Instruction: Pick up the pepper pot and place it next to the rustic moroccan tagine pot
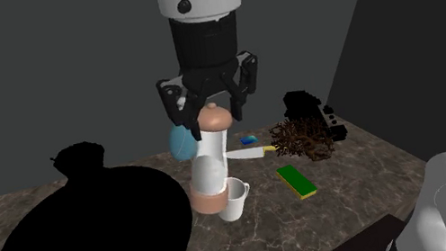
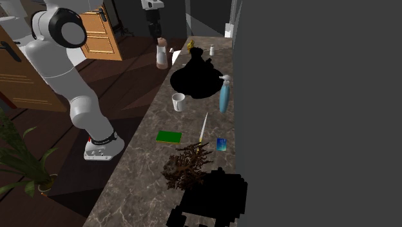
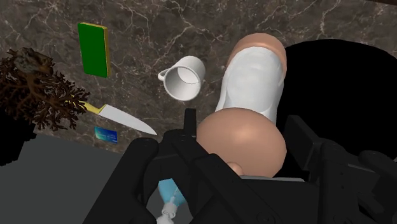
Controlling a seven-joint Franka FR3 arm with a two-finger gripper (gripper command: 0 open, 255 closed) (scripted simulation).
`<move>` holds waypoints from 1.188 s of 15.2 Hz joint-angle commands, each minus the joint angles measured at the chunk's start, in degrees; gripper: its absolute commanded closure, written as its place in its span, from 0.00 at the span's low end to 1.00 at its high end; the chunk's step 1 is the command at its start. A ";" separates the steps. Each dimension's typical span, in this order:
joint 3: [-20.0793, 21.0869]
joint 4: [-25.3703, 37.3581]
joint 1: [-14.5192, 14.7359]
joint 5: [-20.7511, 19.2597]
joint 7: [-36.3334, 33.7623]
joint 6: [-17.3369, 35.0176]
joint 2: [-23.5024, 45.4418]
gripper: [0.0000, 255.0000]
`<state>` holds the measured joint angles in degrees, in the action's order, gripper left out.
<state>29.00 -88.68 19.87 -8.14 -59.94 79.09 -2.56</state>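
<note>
The jaws are closed on the tan top of the pepper pot [image 1: 210, 163], which hangs from them. In the second exterior view it sits well apart from the mug [image 2: 178, 101] and seems clear of the desk [image 1: 347, 174], close by the black tagine [image 1: 91, 231]. We judge the pick-up done, while lowering and release beside the tagine remain. The pot's long axis is near upright, top toward the jaws and base down, with the base leaning slightly toward the shoulder view's left.

Mug [image 1: 235, 201], black tagine [image 1: 91, 231] obstruct; counter [image 1: 350, 196] front edge bare.
</note>
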 commanded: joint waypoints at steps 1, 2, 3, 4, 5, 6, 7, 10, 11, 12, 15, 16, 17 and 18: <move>-0.19 -2.50 -0.13 0.35 0.05 1.91 -0.75 1.00; -0.25 -3.57 -0.16 0.49 0.03 2.75 -1.03 1.00; -0.30 -4.61 -0.19 0.61 0.01 3.58 -1.28 1.00; -0.36 -5.64 -0.21 0.72 -0.02 4.40 -1.51 1.00; -0.40 -6.64 -0.23 0.82 -0.05 5.22 -1.73 1.00; -0.44 -7.63 -0.25 0.92 -0.08 6.03 -1.93 1.00; -0.48 -8.59 -0.26 1.00 -0.13 6.84 -2.11 1.00; -0.56 -11.37 -0.28 1.21 -0.28 9.22 -2.56 1.00; -0.58 -12.26 -0.28 1.26 -0.35 10.01 -2.68 1.00; -0.60 -13.13 -0.29 1.31 -0.41 10.79 -2.78 1.00; -0.63 -15.66 -0.28 1.40 -0.64 13.11 -3.00 1.00; -0.63 -16.47 -0.27 1.41 -0.73 13.88 -3.04 1.00; -0.63 -17.26 -0.27 1.42 -0.82 14.65 -3.07 1.00; -0.63 -18.05 -0.26 1.42 -0.92 15.41 -3.08 1.00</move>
<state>28.33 -106.00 19.58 -6.70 -60.71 93.70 -5.69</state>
